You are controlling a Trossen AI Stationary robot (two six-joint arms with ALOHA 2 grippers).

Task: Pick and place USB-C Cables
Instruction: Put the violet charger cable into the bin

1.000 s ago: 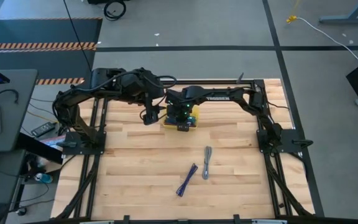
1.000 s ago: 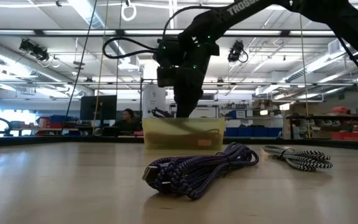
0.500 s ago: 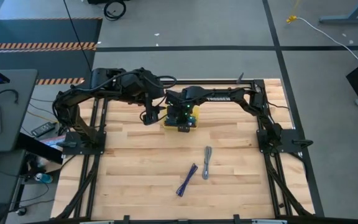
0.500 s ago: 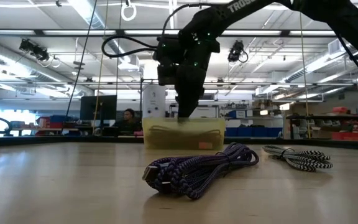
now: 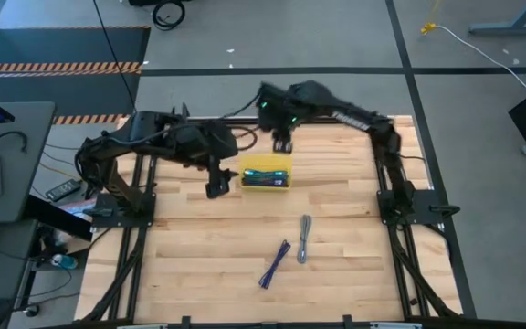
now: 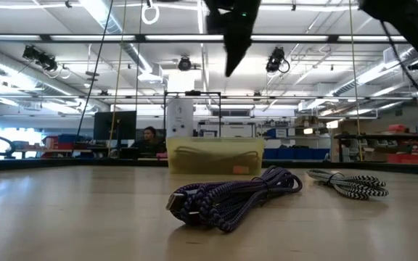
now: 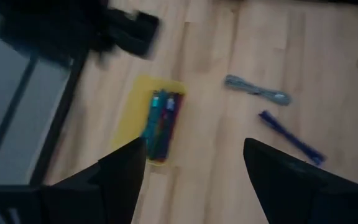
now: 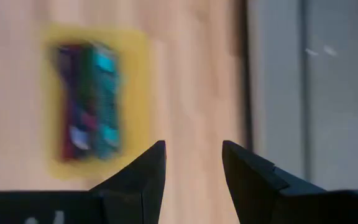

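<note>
Only the right arm pulled off the small yellow rectangular tray (image 5: 265, 174) since the last frames: right gripper (image 5: 283, 143) lifted and swung to the tray's 12–1 o'clock near the far table edge, left gripper (image 5: 215, 189), already at its 9 o'clock, shifted slightly toward the front. Right gripper fingers parted, nothing between them; left gripper fingers (image 7: 124, 171) spread wide, also empty. Tray now uncovered, holding a bundle of teal-blue and maroon folded USB-C cables (image 5: 267, 177) lying side by side. Two more on the bare wooden table (image 5: 199, 265): grey braided cable bundle (image 5: 304, 239) at the tray's 5 o'clock, purple braided cable bundle (image 5: 274, 264) just beside the grey one, at its 7 o'clock, apart from it.
</note>
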